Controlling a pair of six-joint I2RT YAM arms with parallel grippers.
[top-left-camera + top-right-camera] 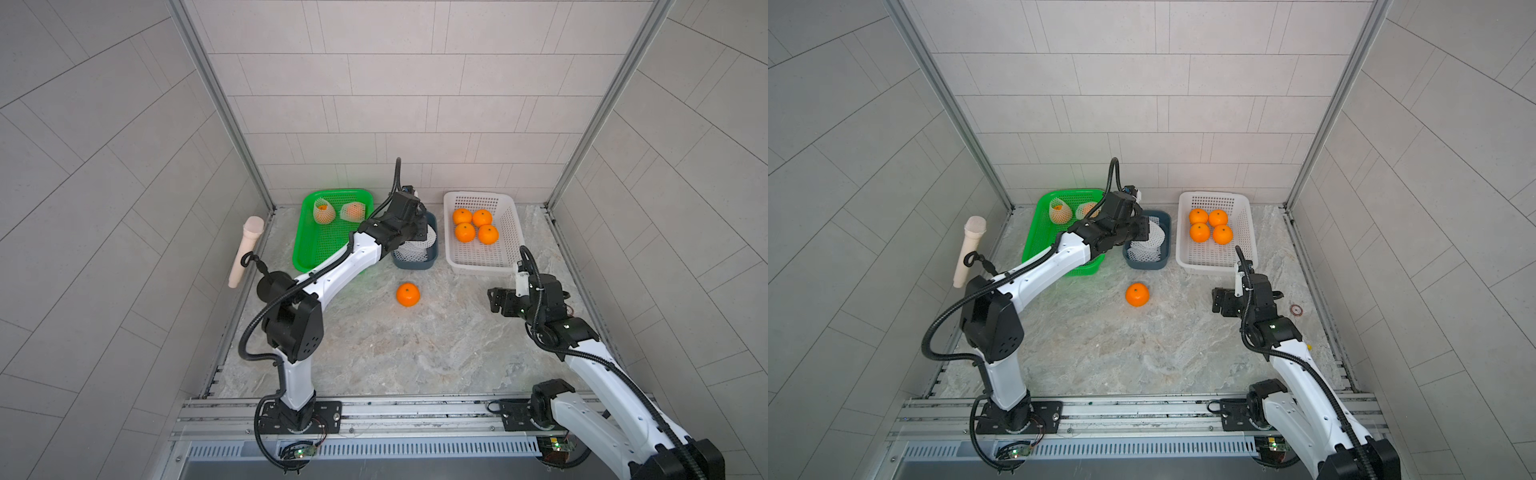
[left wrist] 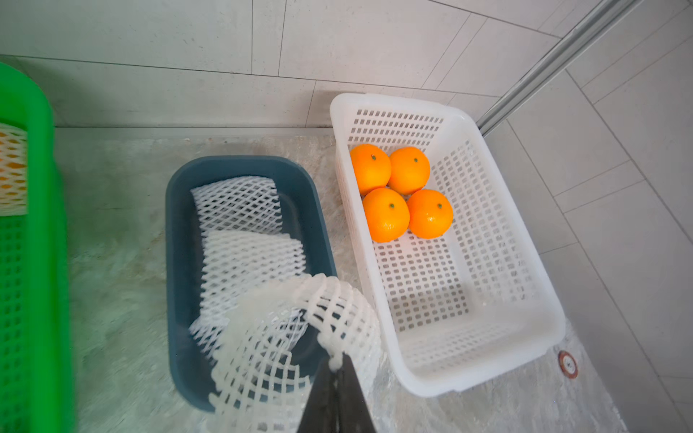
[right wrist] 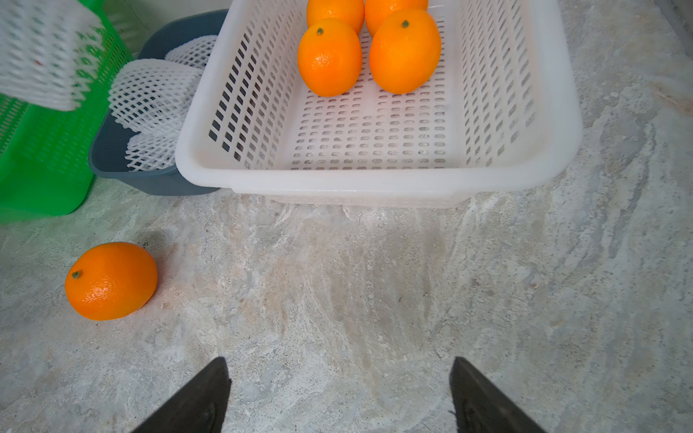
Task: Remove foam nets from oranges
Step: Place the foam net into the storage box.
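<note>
Top view: left tool (image 1: 424, 235) hangs above the blue bin (image 1: 432, 259). Two netted oranges (image 1: 324, 212) sit in the green tray (image 1: 307, 249).

Left wrist view: the tool is pinched shut on the edge of a foam net (image 2: 300, 322), which dangles over the bin's near end, partly past its rim. Recommend centring over the bin before release.

Right wrist view: right tool (image 3: 339, 361) open, empty. Bare orange (image 3: 111, 281) on the table (image 3: 375, 300), ahead, well apart.

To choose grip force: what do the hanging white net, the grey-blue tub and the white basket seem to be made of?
The net is probably soft foam, matte: thick rounded strands that curl limply. The tub is likely moulded plastic, smooth and dull, with an even rounded rim. The basket is likely rigid plastic, faintly glossy, with regular slots and straight walls.
</note>
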